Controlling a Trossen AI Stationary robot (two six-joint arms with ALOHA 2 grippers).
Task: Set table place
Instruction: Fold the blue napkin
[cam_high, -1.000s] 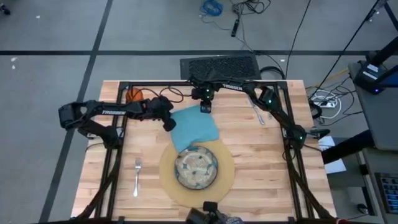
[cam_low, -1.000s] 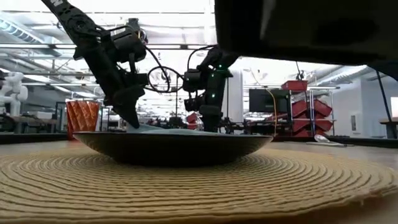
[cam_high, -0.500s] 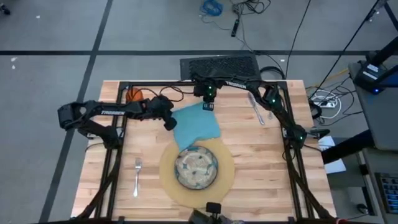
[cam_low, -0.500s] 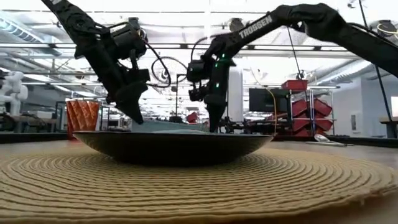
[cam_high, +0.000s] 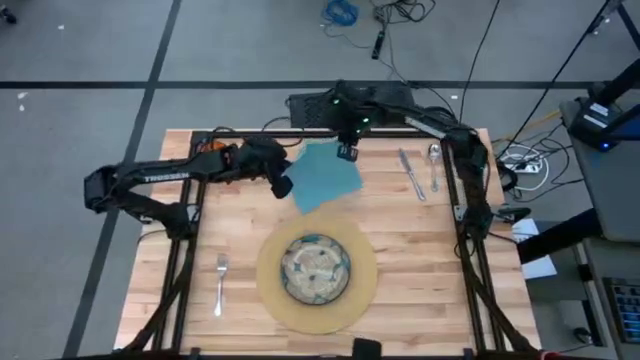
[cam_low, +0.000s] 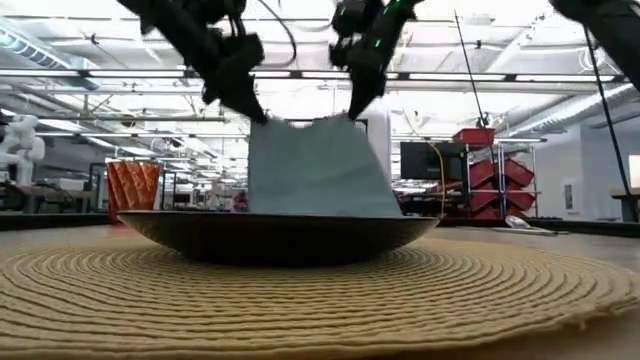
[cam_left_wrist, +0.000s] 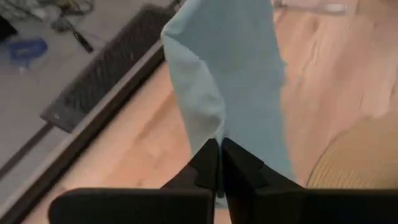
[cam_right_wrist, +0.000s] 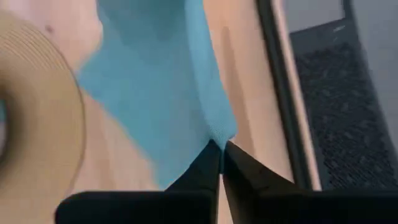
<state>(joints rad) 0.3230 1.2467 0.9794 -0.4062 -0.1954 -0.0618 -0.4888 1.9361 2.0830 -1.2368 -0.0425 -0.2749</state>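
Note:
The teal napkin (cam_high: 325, 175) hangs as a sheet (cam_low: 315, 165) over the table's far middle, between my two grippers. My left gripper (cam_high: 283, 187) is shut on its upper left corner and my right gripper (cam_high: 347, 152) on its upper right corner. Nearer the front edge, the speckled plate (cam_high: 315, 270) sits in the middle of the round tan mat (cam_high: 363, 290). The fork (cam_high: 221, 283) lies flat on the wood left of the mat. The knife (cam_high: 408, 172) and spoon (cam_high: 434, 165) lie at the far right. The orange cup (cam_low: 133, 185) stands at the far left. My left gripper pinches one upper corner of the napkin (cam_left_wrist: 214, 134) between its two fingers, coming from above and pointing down (cam_low: 262, 118). The cloth hangs below it; the plate hides its lower edge in the low view. My right gripper pinches the other upper corner (cam_right_wrist: 217, 138) between its two fingers, also from above (cam_low: 352, 112). The top edge between the two holds sags only slightly, and the cloth hangs down from it.
A black keyboard-like mat (cam_high: 352, 105) lies just past the table's far edge. The table's black frame (cam_high: 190, 215) runs along both sides. Bare wood (cam_high: 430, 270) shows right of the tan mat.
Both grippers have risen and gone toward the table's far edge, staying shut on the napkin. The napkin, which lay flat with its near edge by the plate, is lifted off the wood and now hangs as an upright sheet between them.

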